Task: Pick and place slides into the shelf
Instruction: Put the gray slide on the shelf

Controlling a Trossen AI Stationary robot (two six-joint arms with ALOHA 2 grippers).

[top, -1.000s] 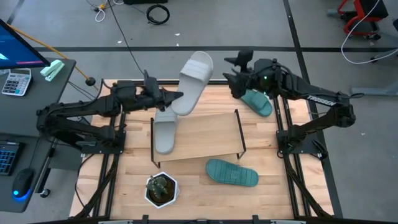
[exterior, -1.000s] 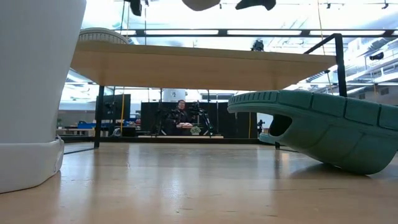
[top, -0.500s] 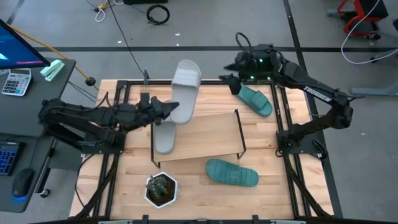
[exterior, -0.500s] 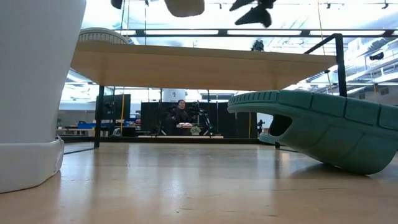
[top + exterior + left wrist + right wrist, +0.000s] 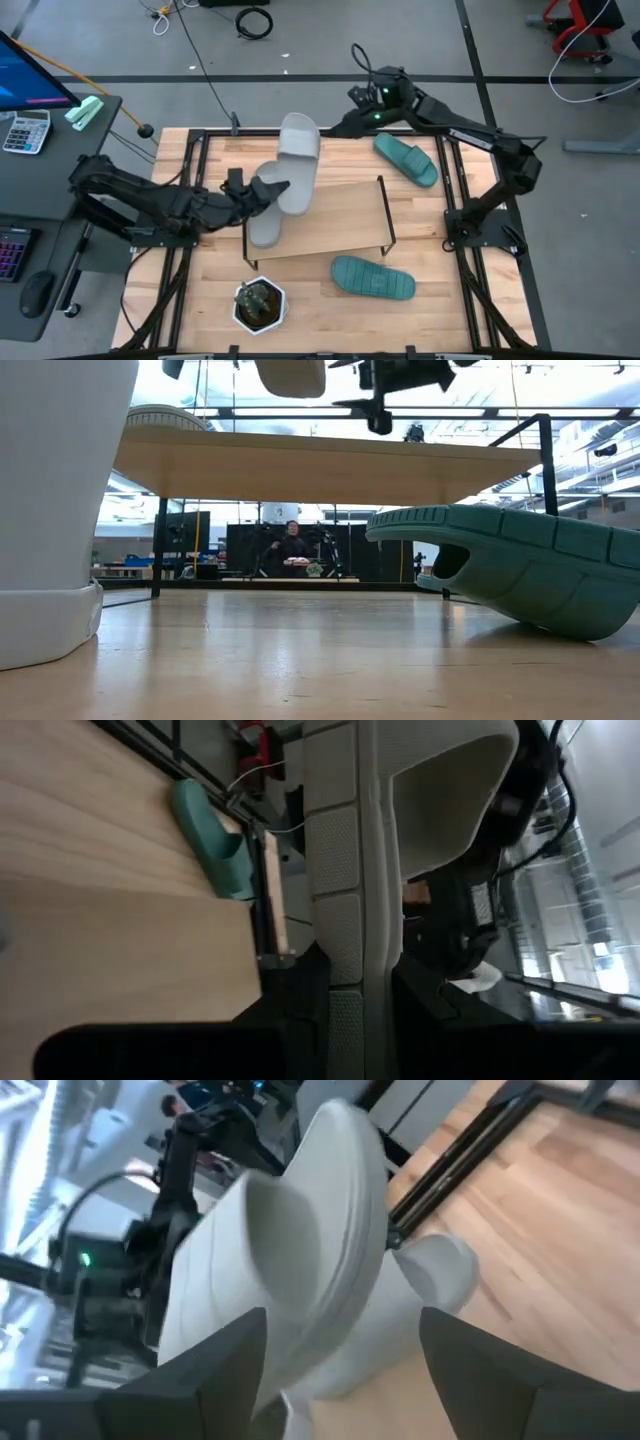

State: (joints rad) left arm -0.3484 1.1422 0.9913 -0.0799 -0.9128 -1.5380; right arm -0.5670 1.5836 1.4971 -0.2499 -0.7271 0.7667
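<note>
**Grey slide aloft over the shelf, placement pending**

Item one: left end effector (image 5: 272, 187), pinching a light grey slide (image 5: 297, 160) by its edge, holding it raised and tilted above the shelf (image 5: 340, 215). In the left wrist view the dark fingers (image 5: 300, 1000) clamp either side of the sole.

Item two: second grey slide (image 5: 265, 220), lying flat at the left end of the shelf board.

Item three: right end effector (image 5: 352, 118), fingers spread and holding nothing, near the far edge of the bench (image 5: 200, 300), close to the raised slide but apart from it.

Item four: two teal slides, one (image 5: 407, 160) on the bench by the far right corner, one (image 5: 373, 278) on the bench in front of the shelf. Neither shelved.

Item five: potted plant (image 5: 260, 303), near the front edge, untouched.

Step in hand, as I judge it: placing the second grey slide. Next I need it levelled, lowered beside its partner without knocking it, then released.
</note>
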